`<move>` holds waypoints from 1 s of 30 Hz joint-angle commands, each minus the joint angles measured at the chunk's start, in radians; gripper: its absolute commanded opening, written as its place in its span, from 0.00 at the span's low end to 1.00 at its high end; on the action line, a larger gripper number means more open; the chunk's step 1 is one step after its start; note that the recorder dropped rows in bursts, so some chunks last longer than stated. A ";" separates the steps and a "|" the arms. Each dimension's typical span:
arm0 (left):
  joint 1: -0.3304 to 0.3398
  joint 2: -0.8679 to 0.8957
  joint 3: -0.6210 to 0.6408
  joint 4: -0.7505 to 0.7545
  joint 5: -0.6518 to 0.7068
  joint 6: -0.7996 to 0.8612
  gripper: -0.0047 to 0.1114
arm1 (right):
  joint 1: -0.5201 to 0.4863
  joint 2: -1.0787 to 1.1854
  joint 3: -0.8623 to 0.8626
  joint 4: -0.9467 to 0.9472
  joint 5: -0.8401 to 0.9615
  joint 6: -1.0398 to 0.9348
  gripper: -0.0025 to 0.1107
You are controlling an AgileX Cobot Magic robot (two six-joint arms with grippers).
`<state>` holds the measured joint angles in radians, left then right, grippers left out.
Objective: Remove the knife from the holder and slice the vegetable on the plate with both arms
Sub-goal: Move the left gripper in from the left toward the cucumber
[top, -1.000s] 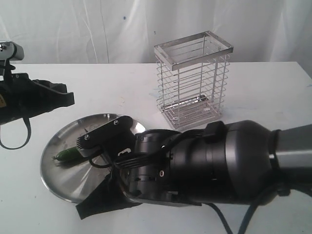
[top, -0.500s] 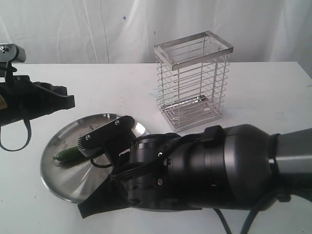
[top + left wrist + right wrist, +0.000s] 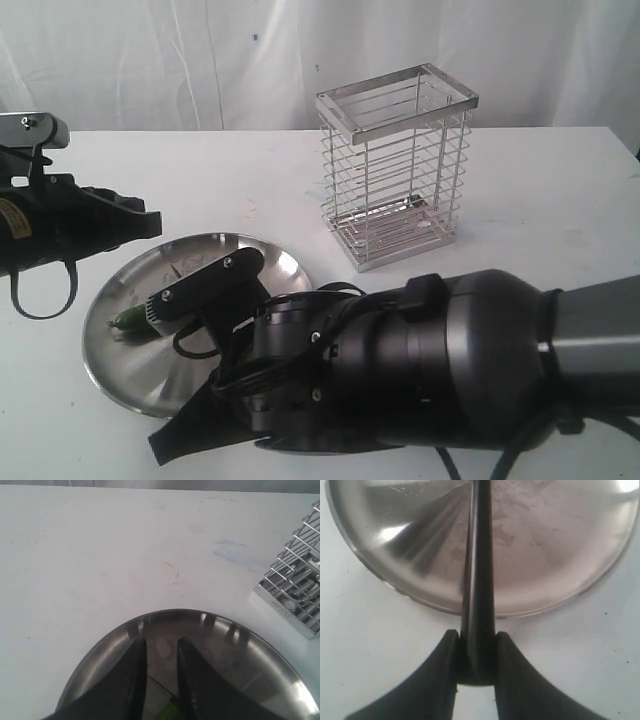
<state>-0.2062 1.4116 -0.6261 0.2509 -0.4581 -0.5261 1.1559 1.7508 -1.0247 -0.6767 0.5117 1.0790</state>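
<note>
Steel plate (image 3: 125, 370) at near left on the white desk (image 3: 200, 170) in the exterior view: round, shallow, scuffed and shiny. Dark-green vegetable (image 3: 128, 320) lying on the plate's left part, only its left end showing past the right arm. Wire holder (image 3: 395, 170) upright farther back and to the right, well apart from the plate. Right arm (image 3: 430, 370) bulky and dark, reaching in from the right across the near half of the plate and covering much of it; knife impossible to make out from here. Left arm (image 3: 60, 225) entering from the left edge, its tip above the plate's far-left rim.

Left wrist view: left fingers (image 3: 127, 685) black and parted, a narrow gap between them and nothing gripped; shiny plate (image 3: 240, 650) visible through the gap. Sliver of green vegetable (image 3: 170, 712) low in that gap, down on the plate. Corner of the holder (image 3: 295, 595) standing on the desk (image 3: 100, 555) beyond the plate.

Right wrist view: right fingers (image 3: 437, 685) clamped on the black handle end of the knife (image 3: 479, 580), one on each side. Knife pointing straight out from the grip, across the near rim and over the scuffed floor of the plate (image 3: 560, 545); tip cut off by the picture's edge. Grip itself above bare desk (image 3: 370, 655), just outside the rim.
</note>
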 commanded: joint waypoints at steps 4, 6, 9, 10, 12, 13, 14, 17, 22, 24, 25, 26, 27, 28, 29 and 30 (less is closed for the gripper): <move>-0.004 -0.003 -0.005 0.008 -0.005 -0.016 0.28 | 0.010 0.044 0.002 -0.013 -0.021 0.005 0.02; -0.004 -0.003 -0.005 0.009 -0.005 -0.016 0.28 | 0.010 0.049 0.002 -0.015 -0.023 0.005 0.02; -0.004 -0.003 -0.005 0.027 -0.005 -0.016 0.28 | 0.010 0.060 0.002 -0.019 -0.027 0.005 0.02; -0.004 -0.003 -0.005 0.037 -0.005 -0.016 0.28 | 0.010 0.063 0.002 -0.019 -0.027 0.005 0.02; -0.004 0.001 -0.005 0.046 -0.004 -0.016 0.28 | 0.010 0.062 0.002 -0.019 -0.027 0.005 0.02; -0.004 0.008 -0.005 0.046 -0.004 -0.021 0.28 | 0.010 0.063 0.002 -0.019 -0.029 0.005 0.02; -0.004 0.017 -0.005 0.049 -0.004 -0.026 0.28 | 0.010 0.063 0.002 -0.019 -0.031 0.005 0.02; -0.004 0.080 -0.005 0.049 -0.004 -0.028 0.28 | 0.010 0.063 0.002 -0.019 -0.033 0.005 0.02; -0.004 0.186 -0.021 0.040 -0.102 -0.028 0.28 | 0.010 0.065 0.002 -0.012 -0.039 0.005 0.02; -0.004 0.216 -0.060 0.022 -0.010 -0.028 0.24 | 0.010 0.065 0.002 -0.012 -0.039 0.005 0.02; -0.004 0.224 -0.072 0.019 0.012 -0.028 0.20 | 0.010 0.065 0.002 -0.012 -0.039 0.005 0.02; -0.004 0.232 -0.086 0.019 0.027 -0.028 0.15 | 0.010 0.065 0.002 -0.012 -0.039 0.005 0.02; -0.004 0.239 -0.105 0.022 0.035 -0.023 0.07 | 0.010 0.065 0.002 -0.012 -0.039 0.005 0.02; -0.004 0.242 -0.122 0.052 0.041 -0.020 0.04 | 0.010 0.065 0.002 -0.012 -0.039 0.005 0.02; -0.004 0.241 -0.137 0.061 0.056 -0.020 0.04 | 0.010 0.065 0.002 -0.012 -0.039 0.002 0.02; -0.004 0.243 -0.156 0.063 0.100 -0.020 0.04 | 0.010 0.065 0.002 -0.012 -0.039 0.002 0.02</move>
<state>-0.2062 1.6528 -0.7534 0.2967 -0.4190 -0.5447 1.1599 1.8195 -1.0247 -0.6850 0.4861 1.0872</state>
